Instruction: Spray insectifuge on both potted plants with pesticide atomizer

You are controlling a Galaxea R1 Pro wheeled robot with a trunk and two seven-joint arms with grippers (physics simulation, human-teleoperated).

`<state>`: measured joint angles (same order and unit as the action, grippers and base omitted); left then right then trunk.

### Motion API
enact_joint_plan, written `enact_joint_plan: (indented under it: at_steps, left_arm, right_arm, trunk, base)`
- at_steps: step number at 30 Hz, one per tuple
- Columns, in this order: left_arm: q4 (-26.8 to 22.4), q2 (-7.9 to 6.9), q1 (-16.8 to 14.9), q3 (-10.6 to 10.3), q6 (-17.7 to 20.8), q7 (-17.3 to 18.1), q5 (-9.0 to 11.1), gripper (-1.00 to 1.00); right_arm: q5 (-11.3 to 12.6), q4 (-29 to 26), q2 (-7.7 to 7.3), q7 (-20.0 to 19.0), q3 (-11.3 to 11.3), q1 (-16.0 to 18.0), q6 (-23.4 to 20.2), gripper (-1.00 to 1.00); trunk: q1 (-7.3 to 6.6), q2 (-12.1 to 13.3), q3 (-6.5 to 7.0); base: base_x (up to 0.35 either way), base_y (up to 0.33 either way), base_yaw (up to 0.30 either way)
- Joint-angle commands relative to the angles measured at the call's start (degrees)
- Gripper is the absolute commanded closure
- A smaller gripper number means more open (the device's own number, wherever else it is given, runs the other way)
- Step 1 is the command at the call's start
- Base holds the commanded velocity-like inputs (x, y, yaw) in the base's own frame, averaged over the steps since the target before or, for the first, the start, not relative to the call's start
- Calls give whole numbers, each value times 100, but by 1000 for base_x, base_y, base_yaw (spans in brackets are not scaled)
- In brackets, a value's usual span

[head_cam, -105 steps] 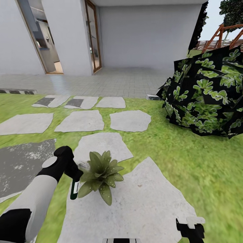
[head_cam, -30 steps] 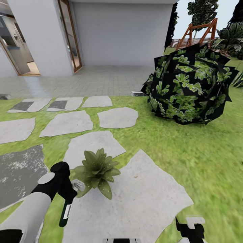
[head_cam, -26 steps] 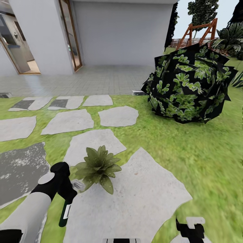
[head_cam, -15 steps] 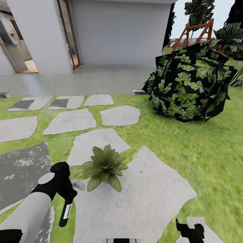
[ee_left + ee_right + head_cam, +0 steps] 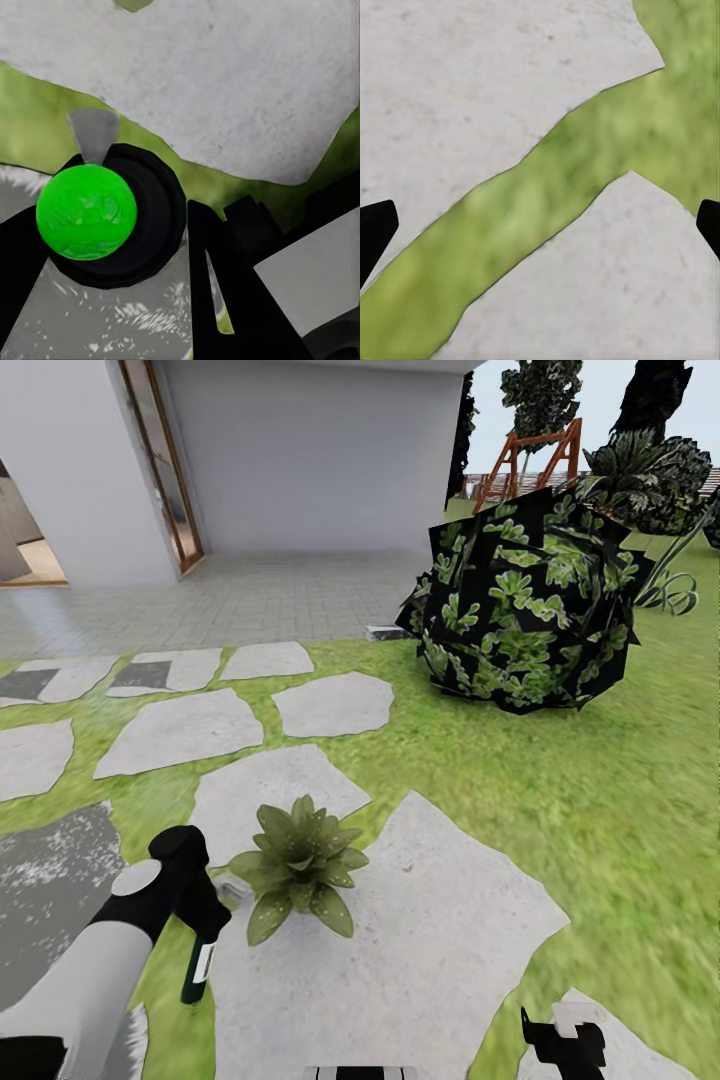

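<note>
One potted plant (image 5: 297, 865), a low rosette of pointed green leaves, sits on a grey stepping stone (image 5: 400, 950) of the garden lawn; the second potted plant is out of view. My left gripper (image 5: 205, 922) is shut on the pesticide atomizer (image 5: 197, 972), just left of the plant. The bottle's dark green body hangs down and its white trigger head (image 5: 232, 891) points at the leaves. In the left wrist view the atomizer (image 5: 112, 214) sits as a dark round body with a bright green disc between the black fingers (image 5: 225, 292). My right gripper (image 5: 565, 1045) is open, low over stone and grass (image 5: 547, 202).
A big dark shrub (image 5: 525, 610) with striped leaves stands at the back right on the lawn (image 5: 600, 810). More stepping stones (image 5: 330, 705) lead to a tiled terrace (image 5: 250, 605) and the house wall with a glass door (image 5: 160, 460). A wooden swing frame (image 5: 530, 460) and trees lie beyond.
The camera has swung to the right, so stones, doorway and shrub have slid left in the picture. My left arm keeps the atomizer beside the plant, held slightly lower than 3.5 s ago.
</note>
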<state>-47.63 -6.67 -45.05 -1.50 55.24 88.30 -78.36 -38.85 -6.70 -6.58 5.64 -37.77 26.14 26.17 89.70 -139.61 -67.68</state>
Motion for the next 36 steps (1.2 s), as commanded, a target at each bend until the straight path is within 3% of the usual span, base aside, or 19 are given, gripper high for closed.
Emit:
enact_joint_plan:
  at_steps: [1, 6, 7, 8, 9, 12, 15, 18, 21, 23, 26, 36]
  left_arm:
    - [-22, -8, -12, -21, 49, 61, -33, 100]
    - [-32, -79, 75, -17, -30, 72, -17, 100]
    - [-13, -144, 79, -5, -39, 74, -10, 100]
    - [21, -323, 87, 12, -46, 80, 5, 100]
    - [28, -370, 90, 9, -47, 81, 6, 100]
    - [33, -326, 92, -10, -34, 83, -6, 100]
    - [23, 103, 84, -37, -28, 74, -35, 100]
    - [-15, 253, 77, -41, -24, 66, -54, 100]
    - [-32, 187, 76, -1, -26, 65, -36, 100]
    - [-35, 20, 82, 14, -28, 64, -29, 100]
    - [-35, -68, 84, 19, -21, 64, -16, 100]
    - [-35, -59, 59, 7, 35, 73, -12, 100]
  right_arm:
    - [-61, 11, -1, 34, -28, 5, 20, -100]
    - [-61, 11, -6, 34, -28, 5, 20, -100]
    - [-61, 11, -5, 34, -28, 5, 20, -100]
    - [-61, 11, -2, 34, -28, 5, 20, -100]
    - [-61, 11, -1, 34, -28, 5, 20, -100]
    - [-61, 11, -4, 34, -28, 5, 20, -100]
    - [-61, 11, -3, 34, -28, 5, 20, -100]
    - [-61, 11, -2, 34, -28, 5, 19, -100]
    - [-61, 11, -2, 34, -28, 5, 20, -100]
    - [-61, 11, -1, 34, -28, 5, 20, -100]
    - [-61, 11, -1, 34, -28, 5, 20, -100]
    - [-61, 11, -1, 34, -28, 5, 20, -100]
  trunk:
    - [-1, -2, -5]
    - [-1, -2, -5]
    - [-1, -2, -5]
    - [-1, -2, -5]
    - [-1, -2, -5]
    - [-1, -2, -5]
    - [-1, -2, -5]
    - [-1, -2, -5]
    - [-1, -2, -5]
    - [-1, -2, -5]
    - [-1, -2, -5]
    - [-1, -2, -5]
  base:
    - [0, 0, -3]
    - [0, 0, 0]
    - [0, 0, 0]
    - [0, 0, 0]
    - [0, 0, 0]
    - [0, 0, 0]
    - [0, 0, 0]
    - [0, 0, 0]
    - [-7, 0, 0]
    - [-157, 45, 0]
    - [-268, 126, 0]
    - [-234, 193, -228]
